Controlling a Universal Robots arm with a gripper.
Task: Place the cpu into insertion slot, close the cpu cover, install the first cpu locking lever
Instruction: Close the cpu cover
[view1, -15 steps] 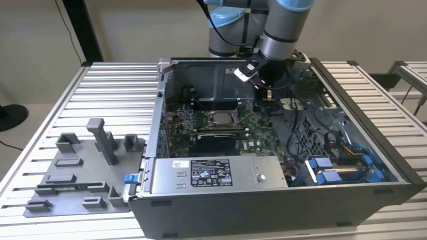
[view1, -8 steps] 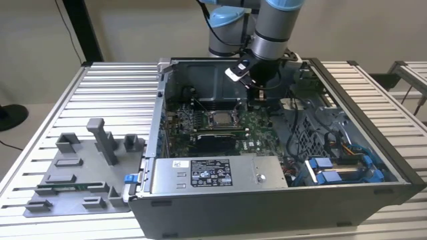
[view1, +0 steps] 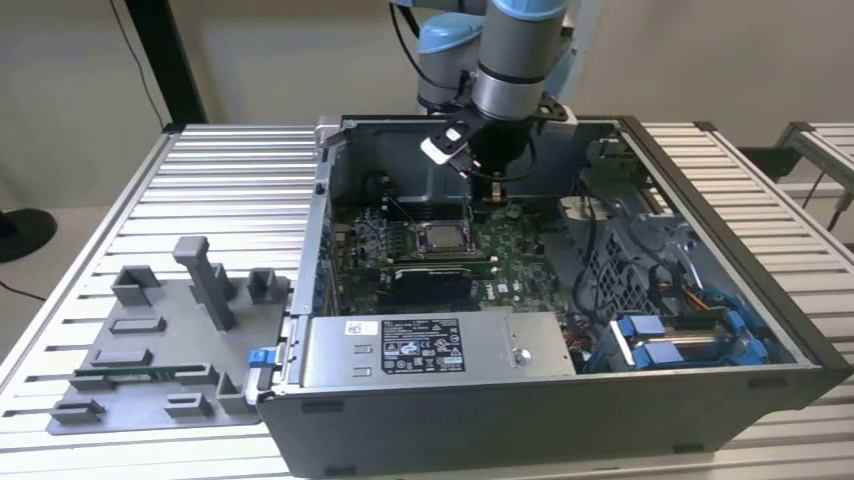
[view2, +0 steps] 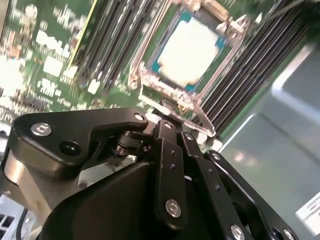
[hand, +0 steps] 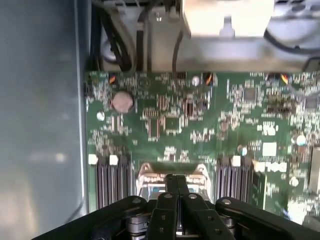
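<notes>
Seated cpu (view2: 190, 47) under cpu cover (view2: 170, 100) — hand (hand: 176, 180) nearby, pinched closed

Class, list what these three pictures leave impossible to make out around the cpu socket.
1. Insertion slot pin field: covered by the cpu, every view.
2. cpu cover edge nearest the end effector: hidden behind it, both wrist views.
3. Locking levers, latched or not: too small in the exterior view.
4. cpu cover's far corner: cut off at the second wrist view's edge.

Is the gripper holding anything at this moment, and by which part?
Nothing is visibly held: the black gripper has its fingers together, bare, near the silvery square cpu, which is seated under the thin metal cpu cover.
</notes>
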